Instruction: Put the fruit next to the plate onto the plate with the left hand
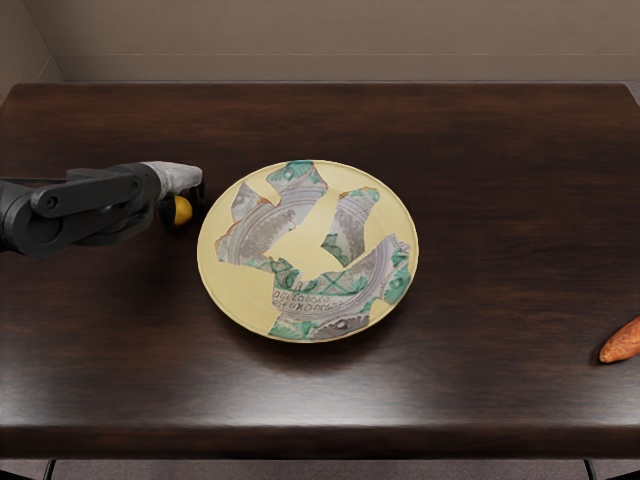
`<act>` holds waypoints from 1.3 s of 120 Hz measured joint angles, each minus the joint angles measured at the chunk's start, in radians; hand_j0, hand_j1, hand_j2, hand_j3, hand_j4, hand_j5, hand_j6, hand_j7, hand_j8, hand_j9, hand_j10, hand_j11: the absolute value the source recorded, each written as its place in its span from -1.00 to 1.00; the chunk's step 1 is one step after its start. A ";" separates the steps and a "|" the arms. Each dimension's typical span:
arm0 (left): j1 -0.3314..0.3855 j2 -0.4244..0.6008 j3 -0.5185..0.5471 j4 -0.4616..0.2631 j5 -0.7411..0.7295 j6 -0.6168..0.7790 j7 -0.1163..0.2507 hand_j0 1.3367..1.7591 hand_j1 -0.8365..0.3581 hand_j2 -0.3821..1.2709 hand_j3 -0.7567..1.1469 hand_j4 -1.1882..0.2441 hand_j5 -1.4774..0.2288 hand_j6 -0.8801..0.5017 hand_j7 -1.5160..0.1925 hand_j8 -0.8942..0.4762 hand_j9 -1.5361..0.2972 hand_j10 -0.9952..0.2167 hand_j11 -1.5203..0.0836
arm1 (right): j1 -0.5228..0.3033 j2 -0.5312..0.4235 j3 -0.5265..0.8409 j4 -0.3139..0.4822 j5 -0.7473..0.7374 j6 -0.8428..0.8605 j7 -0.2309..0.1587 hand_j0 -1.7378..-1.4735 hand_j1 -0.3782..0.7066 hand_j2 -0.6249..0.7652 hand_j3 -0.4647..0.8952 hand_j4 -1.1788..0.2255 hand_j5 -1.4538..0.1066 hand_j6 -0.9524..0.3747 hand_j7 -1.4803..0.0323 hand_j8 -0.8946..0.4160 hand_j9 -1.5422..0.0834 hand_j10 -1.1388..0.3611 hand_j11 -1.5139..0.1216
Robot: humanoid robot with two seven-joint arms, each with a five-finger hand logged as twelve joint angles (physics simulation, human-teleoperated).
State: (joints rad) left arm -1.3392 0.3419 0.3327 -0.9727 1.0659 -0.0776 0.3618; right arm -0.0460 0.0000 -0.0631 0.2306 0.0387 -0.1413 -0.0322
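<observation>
Fruit (182,210) lying just beside the plate (225,282), with the left hand (172,195) over it.
The left arm is extending in from the left edge, its hand covering most of the small yellow-orange fruit, which is sitting on the dark tabletop (480,150) by the plate's left rim, not on it. Whether the hand is gripping it is not showing. An orange vegetable (620,340) is lying at the right edge, well apart.
</observation>
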 joint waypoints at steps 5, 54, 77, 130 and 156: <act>0.000 0.001 0.000 0.000 -0.001 -0.001 -0.001 0.51 -0.02 -0.41 -0.21 -0.10 -0.06 -0.10 0.10 -0.35 -0.09 -0.23 0.03 | 0.000 0.000 0.000 0.000 0.000 0.000 0.000 -0.40 -0.88 -0.11 -0.32 0.64 0.81 0.39 0.91 0.32 0.85 0.48 0.80; -0.010 0.007 0.003 0.007 -0.009 -0.029 0.021 0.51 -0.19 -0.09 -0.21 -0.29 -0.29 -0.33 -0.14 -0.21 -0.29 -0.38 -0.21 | 0.000 0.000 0.000 0.000 0.000 0.000 0.000 -0.40 -0.88 -0.11 -0.32 0.64 0.81 0.39 0.91 0.32 0.85 0.48 0.80; -0.060 0.020 0.000 0.009 -0.012 -0.071 0.027 0.51 -0.16 0.09 -0.21 -0.32 -0.35 -0.48 -0.26 -0.35 -0.33 -0.49 -0.26 | 0.000 0.000 0.000 0.000 0.000 0.000 0.000 -0.40 -0.88 -0.11 -0.32 0.64 0.81 0.39 0.91 0.32 0.85 0.48 0.80; -0.230 0.065 -0.021 -0.006 -0.176 -0.217 0.039 0.51 -0.08 0.10 -0.21 -0.33 -0.41 -0.52 -0.35 -0.43 -0.36 -0.55 -0.29 | 0.000 0.000 0.000 0.000 0.000 0.000 0.000 -0.40 -0.88 -0.11 -0.32 0.64 0.81 0.39 0.91 0.32 0.85 0.48 0.80; -0.270 0.054 -0.028 -0.009 -0.260 -0.255 0.042 0.51 -0.04 0.08 -0.21 -0.34 -0.41 -0.53 -0.36 -0.45 -0.37 -0.56 -0.29 | 0.000 0.000 0.000 0.000 0.000 0.000 0.000 -0.40 -0.88 -0.11 -0.32 0.64 0.81 0.39 0.91 0.32 0.85 0.48 0.80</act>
State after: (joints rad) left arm -1.6092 0.3962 0.3045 -0.9816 0.8056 -0.3323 0.4033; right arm -0.0461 0.0000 -0.0632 0.2308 0.0384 -0.1413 -0.0322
